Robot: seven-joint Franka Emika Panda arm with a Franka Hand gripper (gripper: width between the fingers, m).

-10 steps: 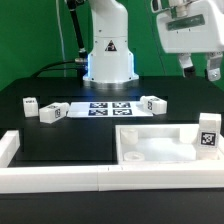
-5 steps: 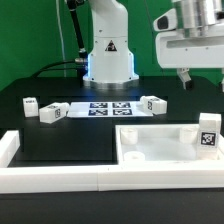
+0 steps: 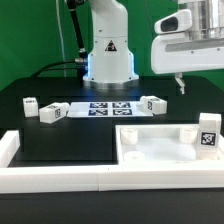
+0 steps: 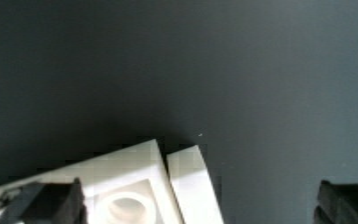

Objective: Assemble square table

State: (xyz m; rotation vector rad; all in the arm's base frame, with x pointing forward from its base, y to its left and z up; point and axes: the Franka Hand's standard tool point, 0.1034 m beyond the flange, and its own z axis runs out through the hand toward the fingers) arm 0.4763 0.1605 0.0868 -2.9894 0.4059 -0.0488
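The gripper is spread wide. In the wrist view both dark fingertips sit at the far edges of the picture with nothing between them but table, a corner of the slab and the end of the white wall beside it. That corner, with one round socket showing, lies under the hand but off to one side.

From outside, the slab rests at the exterior view's right front, tucked against the wall. Three legs lie loose by the marker board, and a fourth leg stands at the slab's far right edge (on it or just beside it, I cannot tell).

I judge the step to be the approach for a first grasp, most likely on the slab's rim. To do it well, I would first centre the hand over the edge, so that one finger lands outside the rim and the other inside. I would then come straight down with the jaws kept wide, and close only once both tips are below the top face. I would keep clear of the socket and of the fourth leg, since a nudge could topple it.

The arm is high at the exterior view's right, above and behind the slab. The hand points straight down and is well clear of every part.
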